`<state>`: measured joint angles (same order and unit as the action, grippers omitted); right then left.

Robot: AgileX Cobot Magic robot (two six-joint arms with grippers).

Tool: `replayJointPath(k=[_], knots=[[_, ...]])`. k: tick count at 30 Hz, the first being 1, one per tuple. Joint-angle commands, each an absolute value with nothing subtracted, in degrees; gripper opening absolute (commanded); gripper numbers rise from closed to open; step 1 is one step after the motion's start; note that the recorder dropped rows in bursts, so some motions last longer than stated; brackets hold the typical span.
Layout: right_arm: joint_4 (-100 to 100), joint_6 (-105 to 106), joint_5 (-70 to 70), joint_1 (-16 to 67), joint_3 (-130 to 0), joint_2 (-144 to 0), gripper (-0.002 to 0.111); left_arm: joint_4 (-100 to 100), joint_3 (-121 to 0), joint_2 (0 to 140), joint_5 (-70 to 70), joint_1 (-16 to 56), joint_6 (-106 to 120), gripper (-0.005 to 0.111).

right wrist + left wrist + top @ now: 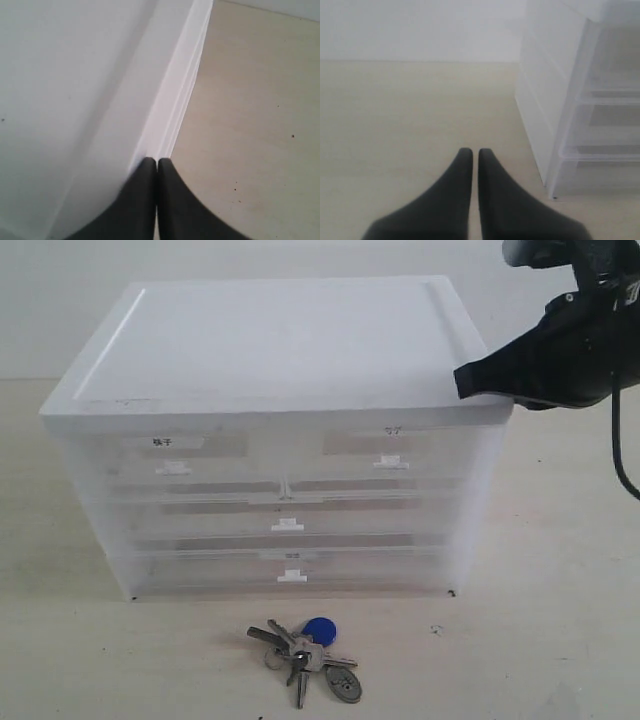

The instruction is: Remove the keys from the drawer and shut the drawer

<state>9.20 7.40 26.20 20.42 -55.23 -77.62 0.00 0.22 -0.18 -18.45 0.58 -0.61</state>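
Observation:
The keys (307,657), grey metal on a ring with a round blue fob and an oval tag, lie on the table in front of the cabinet. The drawer (395,464), half-width, top right, with a white tab handle and a faint label, sits flush with the cabinet front. My right gripper (462,383) is shut and empty, its tips (157,161) above the cabinet's top right edge. My left gripper (471,151) is shut with nothing in it, high over bare table to the left of the cabinet; it is out of the exterior view.
The white translucent drawer cabinet (280,350) stands mid-table, with a top-left half-width drawer (175,462) bearing black characters and two full-width drawers (288,523) below. Its side wall (545,100) stands close to my left gripper. A black cable (618,455) hangs at the right.

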Motion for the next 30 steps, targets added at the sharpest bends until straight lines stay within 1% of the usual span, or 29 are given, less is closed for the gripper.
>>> replayJointPath(k=[1,4,6,10,11,15,19,26,30], knots=[[7.82,7.4,26.94,20.99,-55.08,-77.79,0.0,0.0,0.0,0.0,-17.8,0.56,-0.42,0.005],[6.69,6.27,26.82,20.99,-55.08,-77.12,0.0,0.0,0.0,0.0,-17.8,0.56,-0.42,0.005],[6.69,6.27,26.69,20.99,-55.08,-74.02,0.0,0.0,0.0,0.0,-17.8,0.56,-0.42,0.005],[6.69,6.27,28.31,21.14,-54.94,-63.83,0.0,0.0,0.0,0.0,-17.8,0.56,-0.42,0.005],[6.69,6.27,28.31,21.14,-54.48,-61.06,0.0,0.0,0.0,0.0,-17.8,0.56,-0.42,0.005],[6.69,5.61,22.82,21.14,-46.0,-39.45,0.0,0.0,0.0,0.0,-17.8,0.56,-0.42,0.005],[6.69,5.61,21.97,21.14,-38.37,-20.01,0.0,0.0,0.0,0.0,-17.8,0.56,-0.42,0.005],[6.69,5.73,21.92,21.14,-33.32,-2.52,0.0,0.0,0.0,0.0,-17.8,0.56,-0.42,0.005],[6.69,5.73,22.55,21.14,-33.27,0.0,0.0,0.0,0.0,0.0,-17.8,0.56,-0.42,0.005]])
